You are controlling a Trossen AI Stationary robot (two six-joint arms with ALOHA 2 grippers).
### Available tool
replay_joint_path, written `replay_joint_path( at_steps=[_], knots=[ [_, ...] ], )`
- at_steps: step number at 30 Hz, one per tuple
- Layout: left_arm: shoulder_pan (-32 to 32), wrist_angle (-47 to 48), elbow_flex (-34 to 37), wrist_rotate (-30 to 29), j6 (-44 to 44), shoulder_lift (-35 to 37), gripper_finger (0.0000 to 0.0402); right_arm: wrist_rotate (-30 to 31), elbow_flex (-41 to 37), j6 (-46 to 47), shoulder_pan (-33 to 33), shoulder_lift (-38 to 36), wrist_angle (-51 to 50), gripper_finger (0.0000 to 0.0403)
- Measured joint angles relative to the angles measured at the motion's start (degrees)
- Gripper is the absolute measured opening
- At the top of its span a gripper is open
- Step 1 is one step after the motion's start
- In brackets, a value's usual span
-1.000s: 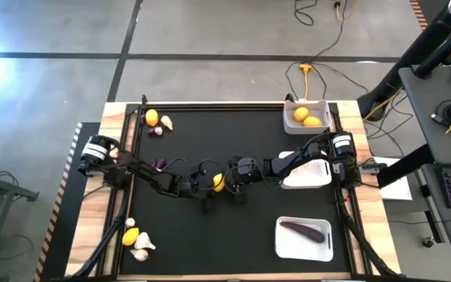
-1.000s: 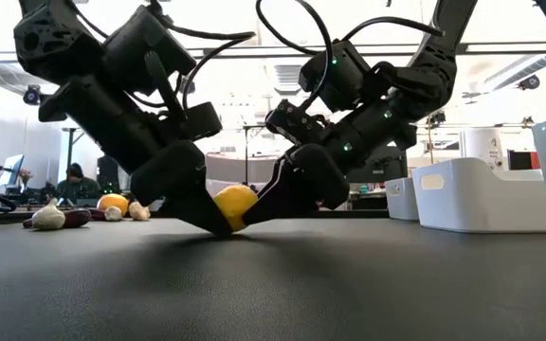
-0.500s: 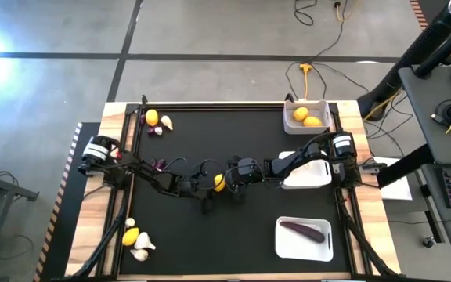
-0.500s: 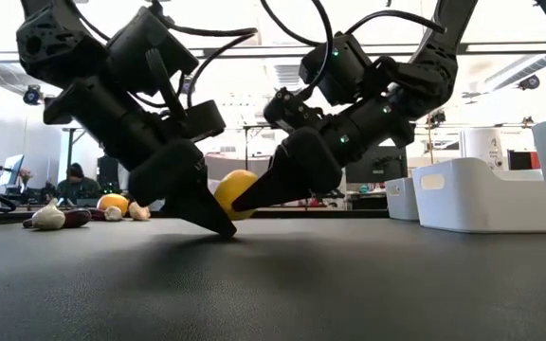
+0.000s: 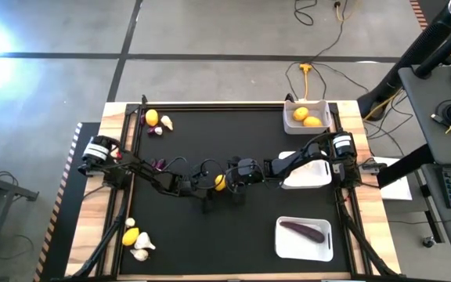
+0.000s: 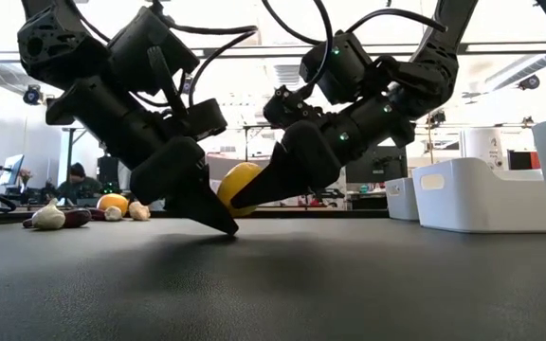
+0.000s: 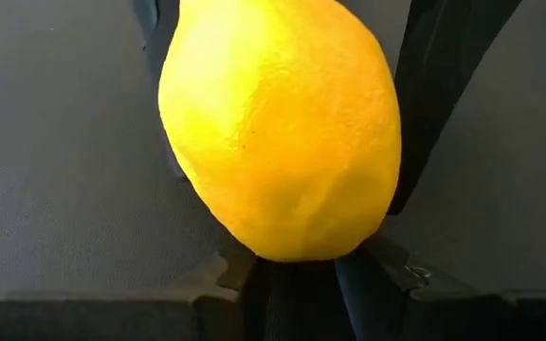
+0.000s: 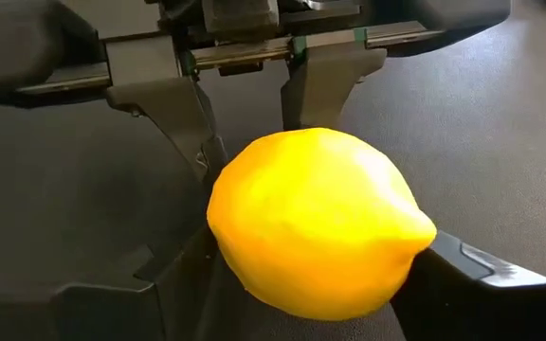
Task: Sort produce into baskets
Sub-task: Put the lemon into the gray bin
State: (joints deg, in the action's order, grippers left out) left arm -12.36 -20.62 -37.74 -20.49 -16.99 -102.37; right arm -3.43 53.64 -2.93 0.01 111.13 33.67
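At the middle of the black worktop [image 5: 210,149] a lemon [image 6: 238,187] hangs just above the surface between the two end effectors, which meet tip to tip. The right end effector [image 6: 254,192] is clamped on the lemon, one finger [image 8: 486,284] under its nippled end, so its long axis runs across that grip. The left end effector [image 6: 218,210], fingers [image 7: 439,85] flanking the fruit, looks partly closed; whether it presses I cannot tell. The lemon basket [image 5: 290,124] lies on the right arm's side, so I judge that arm should carry.
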Motion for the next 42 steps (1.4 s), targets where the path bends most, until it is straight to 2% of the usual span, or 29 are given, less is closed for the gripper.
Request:
replay_joint_path(
  at_steps=[7,11,13,17,23,25,28,31,37,39,42],
  knots=[
    [-0.1,4.8,-0.1,0.2,-2.3,1.4,0.0094,0.7,1.1,0.8,0.0,-0.9,-1.7,0.0229],
    [-0.5,16.4,0.0,0.3,-3.5,7.0,0.0094,1.1,2.6,1.1,0.0,-6.3,-12.1,0.0235],
    [-0.9,22.0,0.0,0.3,-4.9,10.6,0.0094,3.7,3.6,1.9,0.2,-11.1,-20.2,0.0235],
    [-1.2,29.9,0.0,0.2,-5.1,17.8,0.0094,15.5,7.1,1.5,0.9,-22.3,-39.7,0.0229],
    [-1.5,35.7,0.0,0.1,-3.1,28.7,0.0094,45.0,14.7,8.7,-1.5,-34.0,-74.1,0.0235],
    [-1.6,36.9,0.0,0.1,-3.1,32.0,0.0094,49.1,16.1,12.6,-4.3,-36.2,-83.9,0.0235],
    [-1.6,37.3,0.0,0.0,-1.8,36.0,0.0094,47.1,16.4,19.1,-11.3,-37.8,-91.9,0.0231],
    [-1.6,37.4,-1.0,0.1,2.6,39.4,0.0094,43.1,15.0,21.2,-20.5,-37.2,-93.2,0.0229],
    [-2.3,38.5,-6.2,0.1,7.4,43.5,0.0094,26.5,12.6,11.6,-36.7,-29.9,-83.8,0.0239],
    [-2.6,36.5,-6.5,0.1,7.4,43.5,0.0094,24.2,12.7,9.9,-40.6,-26.8,-80.7,0.0241],
    [-3.1,36.5,-6.2,0.0,7.0,42.6,0.0094,24.1,13.7,8.9,-44.4,-22.3,-80.6,0.0243]
  ],
)
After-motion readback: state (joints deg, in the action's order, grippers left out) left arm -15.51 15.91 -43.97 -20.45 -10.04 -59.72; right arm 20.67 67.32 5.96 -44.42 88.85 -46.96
